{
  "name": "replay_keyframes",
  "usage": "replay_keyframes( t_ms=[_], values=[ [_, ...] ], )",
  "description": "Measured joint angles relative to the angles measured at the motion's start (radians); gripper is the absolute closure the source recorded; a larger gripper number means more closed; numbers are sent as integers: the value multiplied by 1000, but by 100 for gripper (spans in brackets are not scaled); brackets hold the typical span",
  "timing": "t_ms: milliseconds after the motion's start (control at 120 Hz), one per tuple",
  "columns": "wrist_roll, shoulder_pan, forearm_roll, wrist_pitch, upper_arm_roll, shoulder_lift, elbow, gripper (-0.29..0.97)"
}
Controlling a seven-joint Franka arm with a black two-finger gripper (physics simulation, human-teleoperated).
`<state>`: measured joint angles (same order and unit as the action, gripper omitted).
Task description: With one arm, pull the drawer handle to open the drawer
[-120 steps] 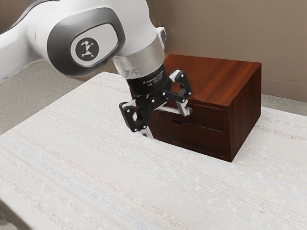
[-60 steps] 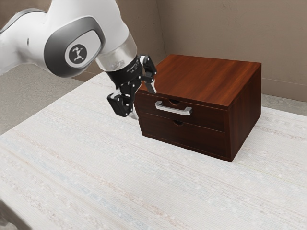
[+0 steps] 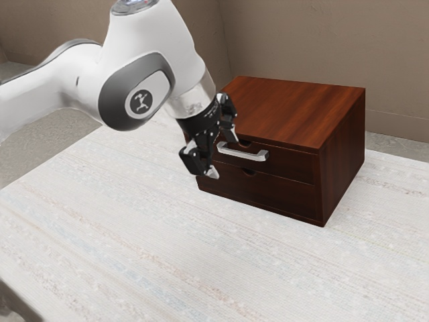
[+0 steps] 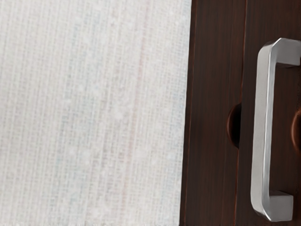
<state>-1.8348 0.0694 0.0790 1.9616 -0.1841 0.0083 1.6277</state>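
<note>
- The hand (image 3: pixel 220 153) was off past the cabinet's corner half a second ago, over the desk (image 3: pixel 134 235). It has swung back to the drawer front, fingers spread and holding nothing.
- It sits at the end of the handle (image 3: pixel 242 153) toward the exterior view's left, so I judge the grasp must be made afresh before any pull.
- The handle is a pale metal bar standing off the top drawer (image 3: pixel 291 161), with a rounded notch behind it.
- That drawer looks flush with the one below, unopened, in a dark wooden cabinet (image 3: pixel 295 107) on the desk.
</note>
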Motion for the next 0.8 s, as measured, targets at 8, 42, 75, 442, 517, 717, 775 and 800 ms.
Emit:
replay_keyframes(
  t_ms=[8,42,75,442,517,717,775,800],
  values=[
    [-1,-1,0,3,0,1,0,8],
    [-5,-3,0,15,0,5,0,8],
    [-9,-6,1,26,0,10,0,8],
    [-40,19,39,88,8,47,6,9],
    [-44,28,49,107,8,51,4,9],
    [-54,22,58,162,10,82,1,9],
    [-56,21,59,173,11,91,1,9],
    [-57,21,59,178,11,93,2,9]
  ],
)
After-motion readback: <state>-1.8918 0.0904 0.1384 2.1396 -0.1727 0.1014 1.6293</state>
